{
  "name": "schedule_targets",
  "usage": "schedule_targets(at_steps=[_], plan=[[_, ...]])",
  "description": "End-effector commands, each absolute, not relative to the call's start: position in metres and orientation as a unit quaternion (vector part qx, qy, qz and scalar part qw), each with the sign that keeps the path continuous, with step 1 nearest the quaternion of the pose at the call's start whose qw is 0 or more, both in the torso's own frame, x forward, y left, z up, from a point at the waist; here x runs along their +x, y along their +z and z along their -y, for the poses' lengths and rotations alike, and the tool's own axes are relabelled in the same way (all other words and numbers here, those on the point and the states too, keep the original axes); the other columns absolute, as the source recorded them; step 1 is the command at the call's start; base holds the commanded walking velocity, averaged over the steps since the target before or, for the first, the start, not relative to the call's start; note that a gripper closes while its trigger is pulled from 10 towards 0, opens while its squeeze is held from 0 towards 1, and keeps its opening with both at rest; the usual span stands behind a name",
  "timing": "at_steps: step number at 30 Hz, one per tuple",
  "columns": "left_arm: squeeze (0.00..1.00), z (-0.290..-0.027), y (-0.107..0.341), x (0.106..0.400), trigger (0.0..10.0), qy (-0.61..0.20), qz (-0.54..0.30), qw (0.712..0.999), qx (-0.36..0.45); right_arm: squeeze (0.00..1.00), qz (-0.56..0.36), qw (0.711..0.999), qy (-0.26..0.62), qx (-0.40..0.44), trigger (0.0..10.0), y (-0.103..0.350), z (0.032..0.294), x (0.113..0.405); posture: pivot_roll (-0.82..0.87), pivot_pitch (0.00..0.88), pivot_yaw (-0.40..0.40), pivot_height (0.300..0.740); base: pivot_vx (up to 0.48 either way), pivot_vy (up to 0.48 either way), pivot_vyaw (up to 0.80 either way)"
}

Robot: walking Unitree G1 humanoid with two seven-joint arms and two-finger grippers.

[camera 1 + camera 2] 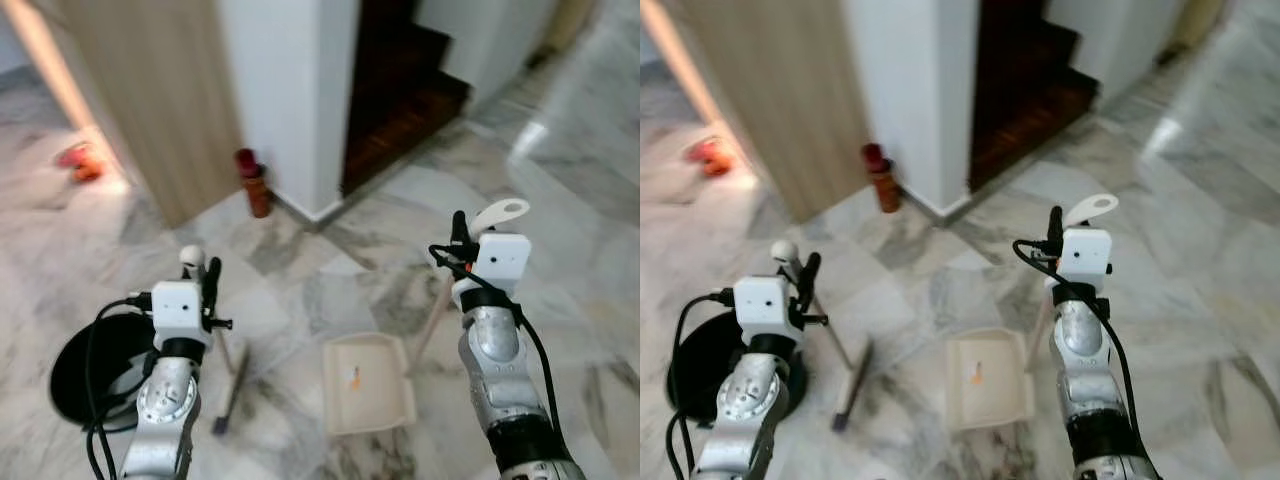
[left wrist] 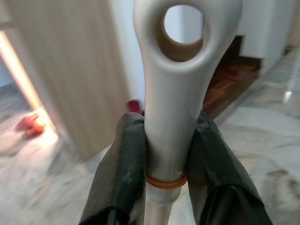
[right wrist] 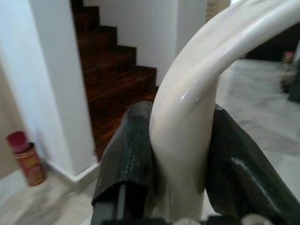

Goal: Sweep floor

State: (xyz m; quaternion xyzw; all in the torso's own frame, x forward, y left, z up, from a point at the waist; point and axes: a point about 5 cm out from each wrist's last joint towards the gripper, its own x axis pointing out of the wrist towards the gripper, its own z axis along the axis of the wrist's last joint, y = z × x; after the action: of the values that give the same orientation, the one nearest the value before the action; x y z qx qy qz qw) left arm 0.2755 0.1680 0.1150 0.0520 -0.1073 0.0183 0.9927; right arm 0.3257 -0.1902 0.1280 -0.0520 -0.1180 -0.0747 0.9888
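My left gripper (image 1: 207,277) is shut on the pale top of the broom handle (image 2: 174,84), just under its hanging hole. The broom's dark head (image 1: 230,392) rests on the marble floor in front of me. My right gripper (image 1: 461,238) is shut on the curved cream handle (image 3: 197,93) of the dustpan. The cream dustpan (image 1: 367,383) sits flat on the floor between my arms. A small orange scrap (image 1: 354,377) lies inside it.
A round black object (image 1: 90,365) sits on the floor by my left arm. A red-brown canister (image 1: 254,183) stands at the white pillar's corner (image 1: 300,110). Dark wooden stairs (image 1: 400,90) rise behind it. A wood panel (image 1: 150,90) and a reddish item (image 1: 78,160) lie far left.
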Motion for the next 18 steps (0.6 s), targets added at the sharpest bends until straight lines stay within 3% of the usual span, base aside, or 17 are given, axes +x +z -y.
schedule_targets(at_steps=[1,18], plan=[[0.0,-0.1706,0.1207,0.2745,10.0,0.022,0.123,0.991,0.048,0.0,0.141,0.986,-0.065,-0.056,10.0,0.1382,0.1847,0.3278,0.05,0.122,0.049,0.74,0.0,0.0,-0.8],[0.0,-0.1639,0.122,0.2825,10.0,0.003,0.127,0.991,0.039,0.0,0.144,0.986,-0.071,-0.052,10.0,0.1396,0.1847,0.3279,0.03,0.084,0.051,0.74,0.0,0.0,-0.8]])
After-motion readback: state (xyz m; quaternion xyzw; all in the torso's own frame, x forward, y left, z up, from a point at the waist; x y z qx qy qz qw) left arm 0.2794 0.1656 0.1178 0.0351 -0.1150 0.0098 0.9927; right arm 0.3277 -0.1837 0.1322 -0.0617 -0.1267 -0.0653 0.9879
